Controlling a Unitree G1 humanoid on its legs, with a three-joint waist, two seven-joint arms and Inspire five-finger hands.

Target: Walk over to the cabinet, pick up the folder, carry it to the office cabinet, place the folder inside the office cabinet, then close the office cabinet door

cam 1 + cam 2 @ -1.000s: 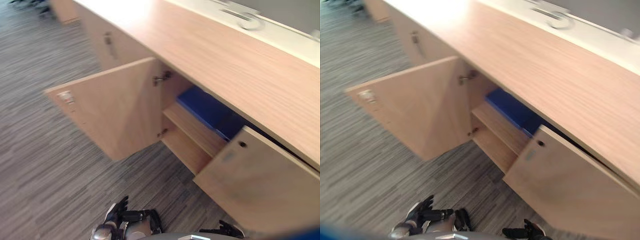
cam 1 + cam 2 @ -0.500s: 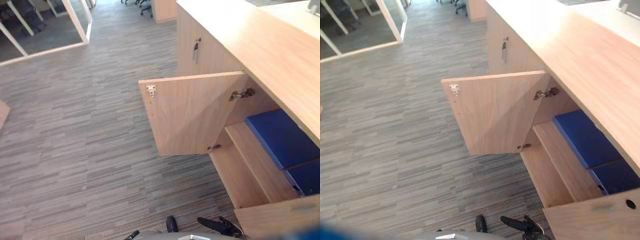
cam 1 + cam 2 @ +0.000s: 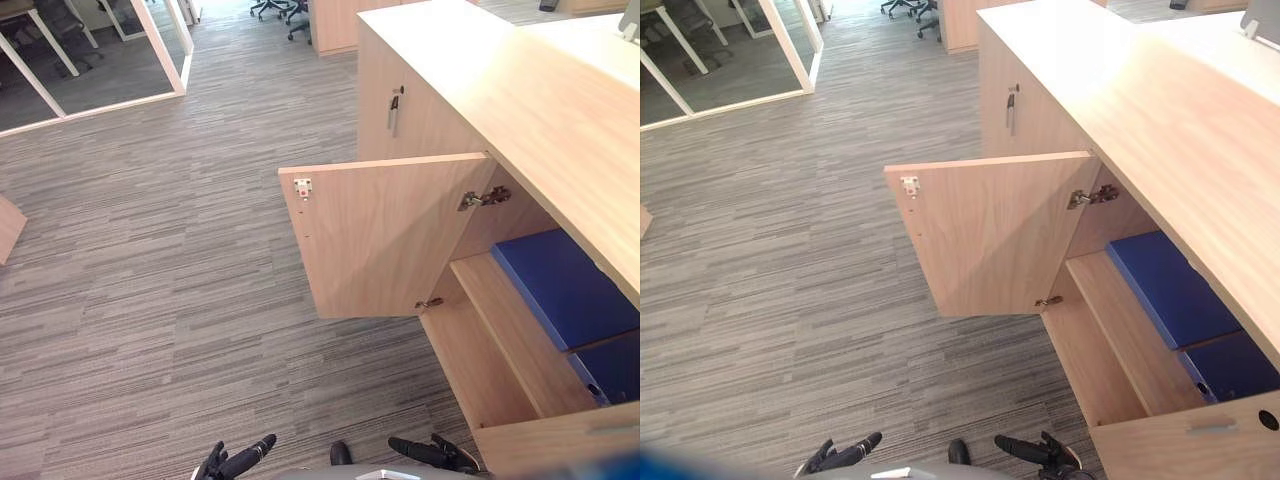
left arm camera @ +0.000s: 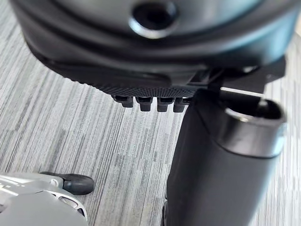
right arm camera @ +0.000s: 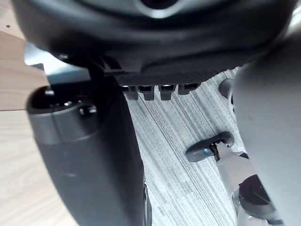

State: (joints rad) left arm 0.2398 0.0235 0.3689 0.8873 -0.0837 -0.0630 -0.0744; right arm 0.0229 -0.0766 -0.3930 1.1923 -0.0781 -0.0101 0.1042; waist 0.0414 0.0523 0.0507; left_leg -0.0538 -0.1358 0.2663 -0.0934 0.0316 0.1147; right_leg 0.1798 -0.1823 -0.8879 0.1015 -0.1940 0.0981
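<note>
Left hand (image 3: 235, 463) and right hand (image 3: 430, 452) hang empty, fingers relaxed; blue folder (image 3: 560, 285) on shelf (image 3: 505, 320), ahead-right. Judged: open door (image 3: 385, 235) has its free edge toward the left hand.

Left hand (image 3: 236, 463) sits low at 7 o'clock in the head views, fingers straight and pointing toward 2 o'clock, holding nothing. Right hand (image 3: 432, 453) sits at 5 o'clock, fingers relaxed and pointing toward 9 o'clock, holding nothing.
</note>
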